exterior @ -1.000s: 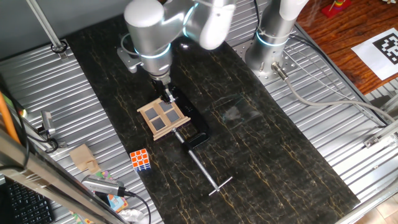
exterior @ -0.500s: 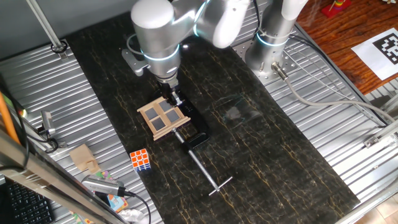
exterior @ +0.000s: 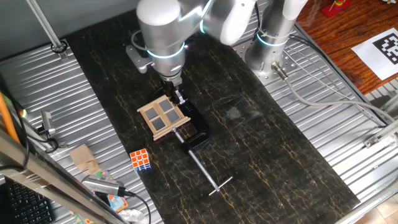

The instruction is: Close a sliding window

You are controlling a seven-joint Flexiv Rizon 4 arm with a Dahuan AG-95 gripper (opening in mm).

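The sliding window (exterior: 163,117) is a small tan wooden frame with a cross and four grey panes. It sits on a black base on the dark table, left of centre. My gripper (exterior: 178,98) hangs from the silver arm just beyond the window's far right edge, at its upper corner. Its black fingers point down, close to or touching the frame. I cannot tell whether the fingers are open or shut.
A black clamp (exterior: 194,133) with a long metal rod (exterior: 208,172) holds the window base and runs toward the front. A Rubik's cube (exterior: 140,159) lies at the front left. The arm's base (exterior: 272,43) stands at the back right. Cardboard and clutter lie at the left front edge.
The arm and gripper have moved to the right and slightly forward along the window's far edge. The window frame looks unmoved.
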